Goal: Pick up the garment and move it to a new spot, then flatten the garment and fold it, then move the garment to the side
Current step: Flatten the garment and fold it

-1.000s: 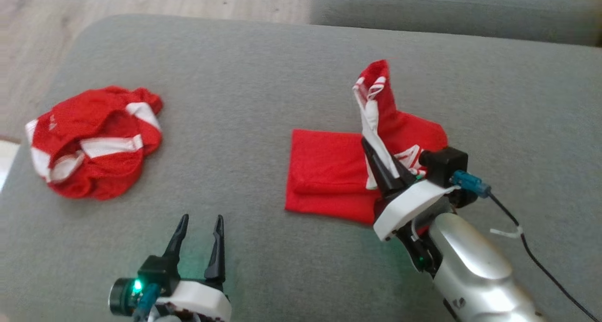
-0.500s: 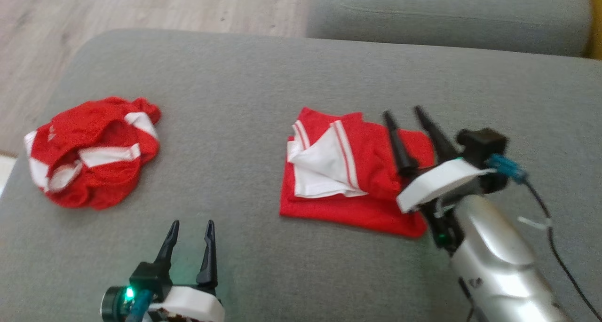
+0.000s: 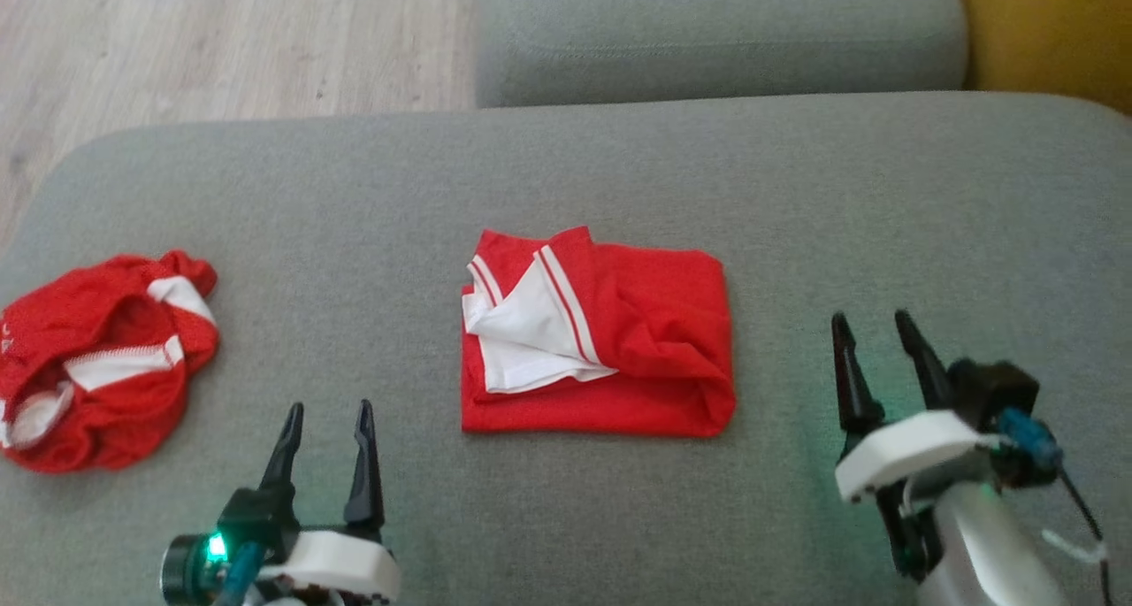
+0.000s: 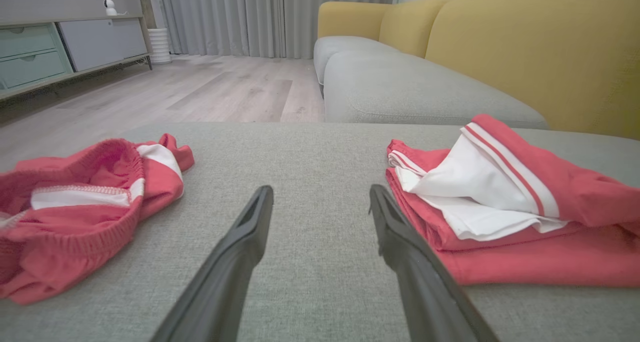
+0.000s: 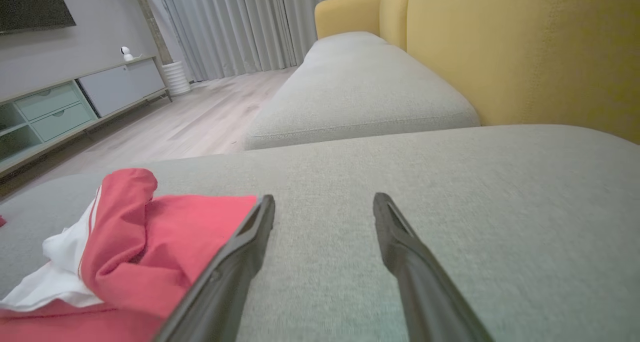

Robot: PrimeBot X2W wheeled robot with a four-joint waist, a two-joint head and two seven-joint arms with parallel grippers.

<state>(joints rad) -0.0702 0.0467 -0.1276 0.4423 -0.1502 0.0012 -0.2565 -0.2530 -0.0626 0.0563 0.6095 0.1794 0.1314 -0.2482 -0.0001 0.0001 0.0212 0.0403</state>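
A red garment [image 3: 610, 341] with a white striped flap lies folded into a rough rectangle in the middle of the grey cushion; it also shows at the right of the left wrist view [image 4: 505, 202] and at the lower left of the right wrist view [image 5: 150, 247]. My right gripper [image 3: 875, 327] stands open to the right of the garment, apart from it, with nothing between its fingers [image 5: 240, 262]. Near the front edge, left of the garment, my left gripper [image 3: 325, 411] is open and empty, its fingers [image 4: 235, 277] held well above the cushion.
A second red and white garment [image 3: 97, 358] lies crumpled at the cushion's left end. Behind is another grey seat cushion [image 3: 707, 31] with a yellow backrest [image 3: 1052, 31] at the right, and wooden floor [image 3: 221, 40] beyond the left edge.
The right gripper let go of the garment's lifted part, which dropped onto the folded pile, and drew back to the right and toward me. The camera also shifted.
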